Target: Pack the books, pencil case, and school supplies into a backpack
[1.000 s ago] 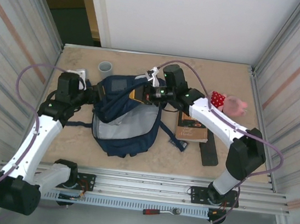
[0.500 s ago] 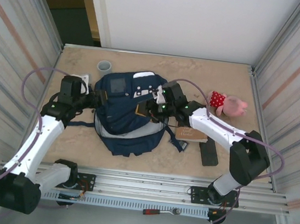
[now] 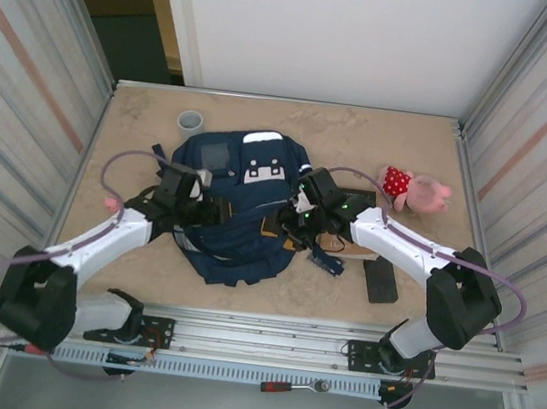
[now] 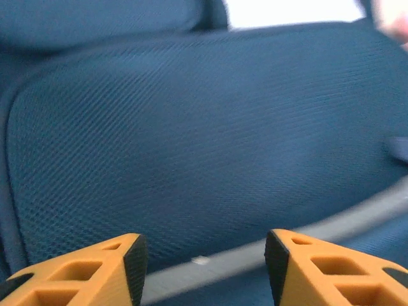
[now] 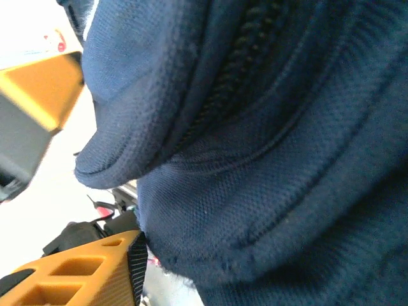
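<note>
The navy backpack (image 3: 239, 200) lies flat mid-table, white patches facing up. My left gripper (image 3: 196, 206) is moving over its left side. In the left wrist view it (image 4: 204, 268) is open, with navy fabric (image 4: 191, 127) and a pale stripe (image 4: 255, 248) just beyond the orange fingertips. My right gripper (image 3: 288, 229) is at the bag's right edge. In its wrist view one orange finger (image 5: 95, 277) shows far left and bag fabric (image 5: 268, 159) hangs across the gap, hiding the other. A brown book (image 3: 342, 245) peeks out under the right forearm. A small dark flat piece (image 3: 326, 263) lies near it.
A flat black oblong (image 3: 382, 279) lies right of the book. A pink and red plush toy (image 3: 415, 190) sits at the far right, a grey cup (image 3: 191, 121) behind the bag. Metal walls close in both sides.
The backpack, held up by the right gripper a second ago, now lies flat. The right gripper has opened and drawn nearer. The left arm has swung right against the bag.
</note>
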